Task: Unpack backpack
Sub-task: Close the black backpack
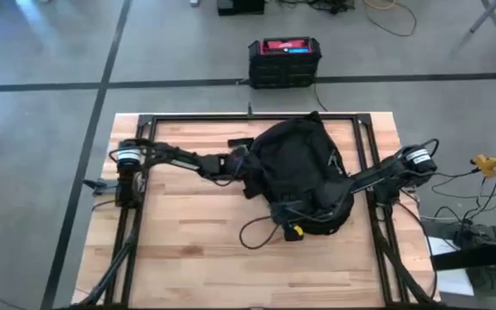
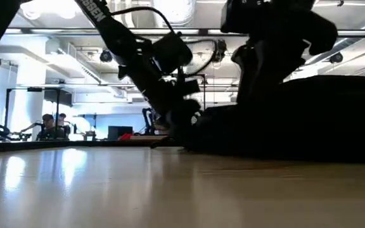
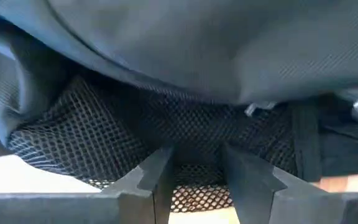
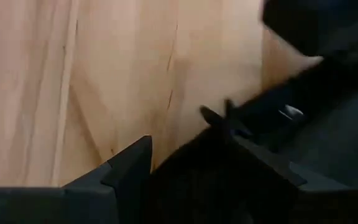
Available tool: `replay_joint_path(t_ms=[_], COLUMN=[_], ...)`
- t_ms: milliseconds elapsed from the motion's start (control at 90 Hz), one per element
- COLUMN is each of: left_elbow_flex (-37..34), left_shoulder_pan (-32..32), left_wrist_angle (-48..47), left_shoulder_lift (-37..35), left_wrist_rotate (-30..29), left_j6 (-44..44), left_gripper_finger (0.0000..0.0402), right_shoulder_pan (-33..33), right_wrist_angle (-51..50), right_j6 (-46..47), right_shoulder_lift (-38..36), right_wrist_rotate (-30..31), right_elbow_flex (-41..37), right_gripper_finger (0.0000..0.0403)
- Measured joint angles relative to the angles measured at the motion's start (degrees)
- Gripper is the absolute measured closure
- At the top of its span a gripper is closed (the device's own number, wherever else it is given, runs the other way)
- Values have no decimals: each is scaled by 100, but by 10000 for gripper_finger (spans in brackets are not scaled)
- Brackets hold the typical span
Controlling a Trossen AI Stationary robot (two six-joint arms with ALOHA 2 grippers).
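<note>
Pale wood tabletop (image 1: 188, 232), nothing unpacked on it yet; whole task apparently left. Left gripper (image 3: 194, 171) at backpack's left side, fingers (image 3: 154, 180) spread slightly, mesh between them, not clearly pinched. Backpack (image 1: 304, 172) right of tabletop centre, long axis roughly far edge to near edge, leaning right. Right gripper (image 4: 191, 162) at backpack's near-left corner, fingers look clamped on black fabric.

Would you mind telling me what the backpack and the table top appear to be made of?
The backpack looks like matte black woven synthetic fabric; the left wrist view shows a fine weave and an open mesh panel. The table top looks like pale wood, probably lightly sealed: plank seams and grain show, and the low view catches soft reflections.
</note>
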Motion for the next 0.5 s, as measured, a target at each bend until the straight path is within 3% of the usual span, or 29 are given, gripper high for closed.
replay_joint_path(t_ms=[122, 344, 500], left_elbow_flex=[-223, -422, -450], left_shoulder_pan=[-186, -965, -1747], left_wrist_angle=[-436, -626, -886], left_shoulder_lift=[-24, -112, -183], left_wrist_rotate=[-107, -503, -914], left_j6=[-794, -2346, -3049], left_gripper_finger=[283, 284, 284], right_shoulder_pan=[75, 204, 45], right_wrist_angle=[393, 2358, 1793], right_j6=[188, 836, 1355], right_shoulder_lift=[-7, 442, 865], right_wrist_rotate=[-18, -524, -368], right_elbow_flex=[-13, -11, -1], right_gripper_finger=[197, 197, 209])
